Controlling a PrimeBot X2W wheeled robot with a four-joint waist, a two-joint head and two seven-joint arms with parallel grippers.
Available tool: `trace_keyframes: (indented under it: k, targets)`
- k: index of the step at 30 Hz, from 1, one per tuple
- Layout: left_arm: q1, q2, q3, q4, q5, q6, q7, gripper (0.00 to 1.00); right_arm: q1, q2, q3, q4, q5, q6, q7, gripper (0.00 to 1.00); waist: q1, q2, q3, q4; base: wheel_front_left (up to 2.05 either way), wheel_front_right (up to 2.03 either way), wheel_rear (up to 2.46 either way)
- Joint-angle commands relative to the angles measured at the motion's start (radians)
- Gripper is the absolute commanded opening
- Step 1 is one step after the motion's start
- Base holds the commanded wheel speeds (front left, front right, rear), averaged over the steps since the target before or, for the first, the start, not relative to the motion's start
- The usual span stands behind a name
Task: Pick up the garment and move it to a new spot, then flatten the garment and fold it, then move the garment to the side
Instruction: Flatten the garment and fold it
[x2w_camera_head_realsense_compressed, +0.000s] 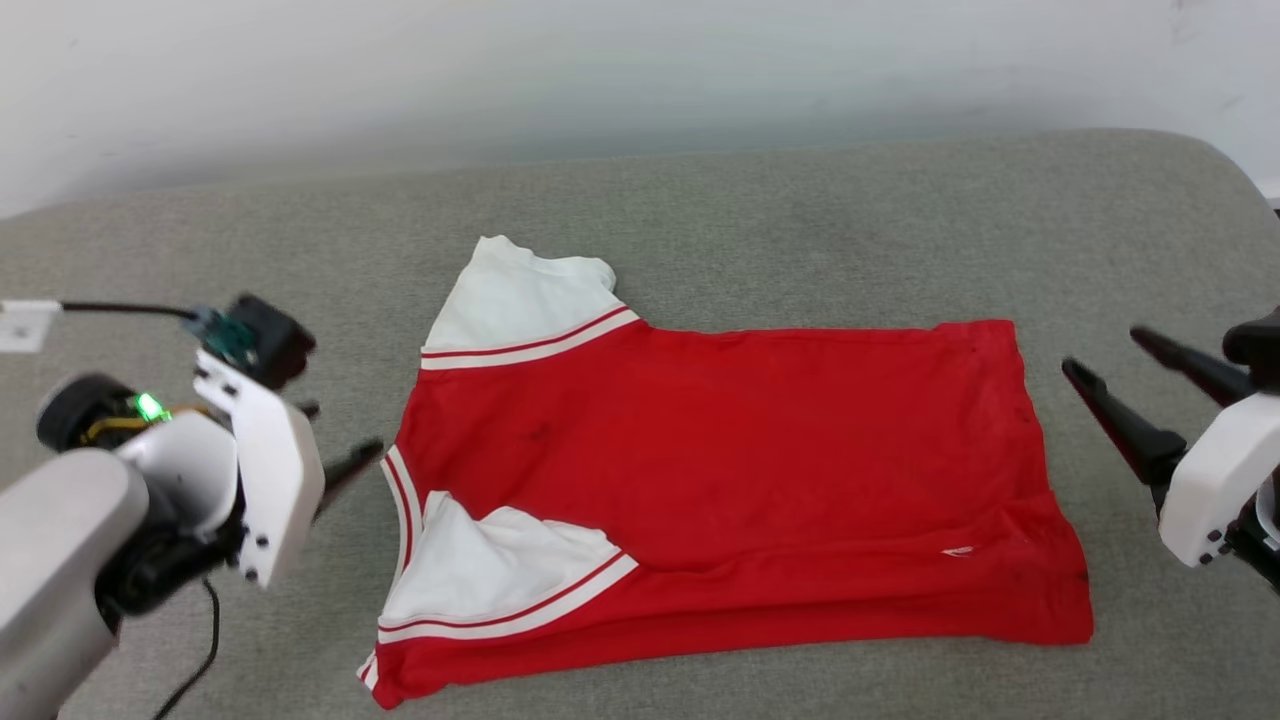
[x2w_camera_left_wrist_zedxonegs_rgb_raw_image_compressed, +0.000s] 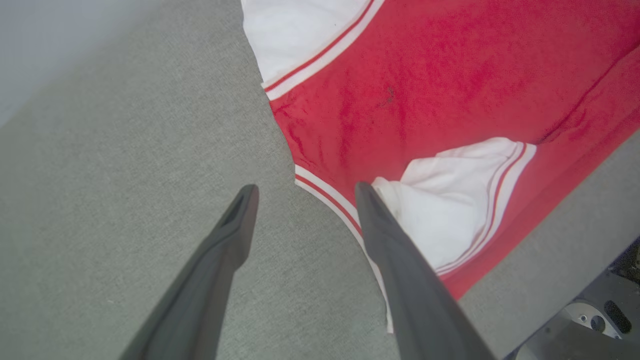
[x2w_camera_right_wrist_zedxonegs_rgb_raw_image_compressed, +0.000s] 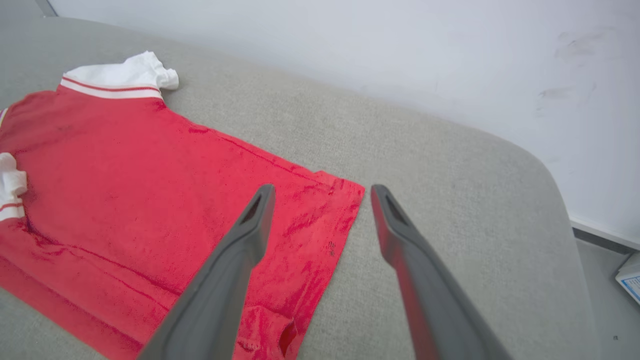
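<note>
Seemingly mid-fold: head view, red jersey T-shirt with white striped-trim sleeves lies flat, central on the grey upholstered cushion, six-o'clock edge turned in; left gripper at nine, right gripper at three, both spread, empty. Left wrist: collar trim ahead. Right wrist: hem ahead, pale wall at twelve. More folds and moving aside likely remain.

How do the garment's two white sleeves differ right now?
The far sleeve juts off the garment onto the grey cushion; the near sleeve is folded inward over the red fabric. The far sleeve lies fairly smooth; the near sleeve is rumpled. Both are white with striped trim.
</note>
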Motion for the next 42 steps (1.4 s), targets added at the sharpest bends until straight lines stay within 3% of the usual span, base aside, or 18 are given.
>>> trace_keyframes:
  k: [1, 11, 17, 18, 19, 23, 28, 32, 35, 42]
  targets:
    - [-0.019, -0.011, 0.013, 0.013, 0.014, 0.009, -0.030, 1.00, 0.025, 0.028, -0.037, -0.014, -0.036, -0.001, -0.037, 1.00, 0.0000, -0.0001, 0.004, -0.009, 0.00, 0.00, 0.00]
    - [-0.206, -0.093, 0.094, 0.155, 0.113, 0.055, -0.157, 1.00, 0.173, 0.310, -0.402, -0.238, -0.370, -0.001, -0.257, 1.00, 0.0000, -0.0001, 0.092, -0.070, 0.00, 0.00, 0.00]
    - [-0.348, -0.139, 0.111, 0.254, 0.141, 0.053, -0.123, 1.00, 0.265, 0.480, -0.514, -0.389, -0.495, -0.001, -0.308, 1.00, 0.0000, -0.0001, 0.192, -0.110, 0.00, 0.00, 0.00]
    - [-0.416, -0.166, 0.120, 0.310, 0.122, 0.046, -0.069, 1.00, 0.297, 0.536, -0.528, -0.431, -0.520, -0.001, -0.311, 1.00, 0.0000, -0.0001, 0.243, -0.126, 0.00, 0.00, 0.00]
    - [-0.439, -0.173, 0.126, 0.323, 0.107, 0.042, -0.044, 1.00, 0.302, 0.549, -0.529, -0.444, -0.525, -0.001, -0.315, 1.00, 0.0000, -0.0001, 0.262, -0.133, 0.00, 0.00, 0.00]
    - [-0.532, -0.188, 0.119, 0.382, 0.083, 0.030, 0.087, 1.00, 0.294, 0.581, -0.515, -0.470, -0.547, -0.001, -0.328, 1.00, 0.0000, -0.0001, 0.334, -0.160, 0.00, 0.00, 0.00]
    - [-0.639, -0.174, 0.076, 0.415, 0.071, 0.002, 0.324, 1.00, 0.248, 0.595, -0.488, -0.469, -0.552, -0.001, -0.342, 1.00, 0.0000, -0.0001, 0.415, -0.197, 0.00, 0.00, 0.00]
    - [-0.693, -0.174, 0.060, 0.427, 0.059, 0.002, 0.436, 1.00, 0.212, 0.596, -0.472, -0.453, -0.553, -0.001, -0.351, 1.00, 0.0000, -0.0001, 0.462, -0.217, 0.00, 0.00, 0.00]
    - [-0.715, -0.181, 0.047, 0.438, 0.061, 0.011, 0.495, 1.00, 0.193, 0.592, -0.465, -0.438, -0.551, -0.001, -0.358, 1.00, 0.0000, -0.0001, 0.485, -0.226, 0.00, 0.00, 0.00]
    - [-0.674, -0.187, -0.011, 0.460, 0.066, -0.013, 0.553, 1.00, 0.169, 0.581, -0.455, -0.403, -0.545, -0.001, -0.374, 1.00, 0.0000, -0.0001, 0.508, -0.236, 0.00, 0.00, 0.00]
